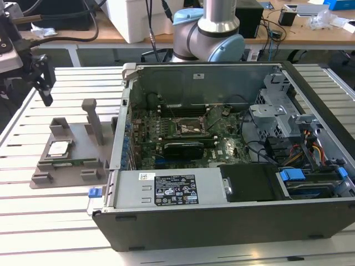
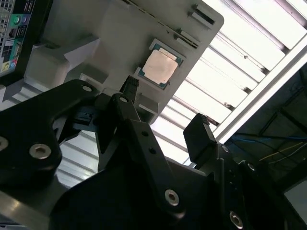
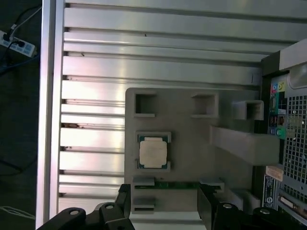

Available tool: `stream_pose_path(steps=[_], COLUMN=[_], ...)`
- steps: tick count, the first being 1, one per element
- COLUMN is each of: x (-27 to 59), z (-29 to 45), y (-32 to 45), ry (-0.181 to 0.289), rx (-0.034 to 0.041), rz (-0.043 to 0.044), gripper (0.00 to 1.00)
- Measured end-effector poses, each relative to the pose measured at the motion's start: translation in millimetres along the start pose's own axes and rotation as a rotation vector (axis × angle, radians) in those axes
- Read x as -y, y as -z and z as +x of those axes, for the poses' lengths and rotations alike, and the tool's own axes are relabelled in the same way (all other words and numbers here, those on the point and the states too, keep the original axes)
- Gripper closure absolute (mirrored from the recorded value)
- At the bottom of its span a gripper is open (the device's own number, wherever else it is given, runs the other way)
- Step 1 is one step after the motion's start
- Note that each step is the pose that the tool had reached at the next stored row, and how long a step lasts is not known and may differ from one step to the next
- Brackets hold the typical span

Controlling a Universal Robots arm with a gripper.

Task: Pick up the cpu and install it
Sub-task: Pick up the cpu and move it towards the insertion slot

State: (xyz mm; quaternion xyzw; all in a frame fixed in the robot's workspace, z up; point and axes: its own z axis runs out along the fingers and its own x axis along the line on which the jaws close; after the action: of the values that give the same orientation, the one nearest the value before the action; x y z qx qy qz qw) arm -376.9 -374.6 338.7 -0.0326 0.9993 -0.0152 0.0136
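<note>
You have nothing picked yet: the gripper [image 2: 164, 105] hovers, fingers apart, above the cpu [image 3: 153, 152] lying in the grey tray [image 3: 192, 143].

Bright, even room light lies on the slatted surface [image 2: 249, 43], which glares almost white in the second wrist view, washing the cpu [image 2: 160, 67] top pale, leaving the claw [image 2: 165, 106] a black silhouette and, in the exterior view, the case [image 1: 222, 221] interior shaded.
</note>
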Motion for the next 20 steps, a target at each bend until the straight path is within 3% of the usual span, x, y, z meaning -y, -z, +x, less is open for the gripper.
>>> stream_pose_path(steps=[7, 10, 18, 20], x=[-0.7, -0.9, -1.4, -1.6], z=[-2.1, -3.5, -3.7, -3.6], y=[-13.3, -23.7, -39.9, -47.0], ry=[0.025, 0.028, 0.028, 0.028], rx=[0.0004, 0.0001, -0.0005, -0.0009], rz=[0.0001, -0.0001, -0.0001, -0.0001], gripper=[0.34, 0.34, 0.34, 0.34])
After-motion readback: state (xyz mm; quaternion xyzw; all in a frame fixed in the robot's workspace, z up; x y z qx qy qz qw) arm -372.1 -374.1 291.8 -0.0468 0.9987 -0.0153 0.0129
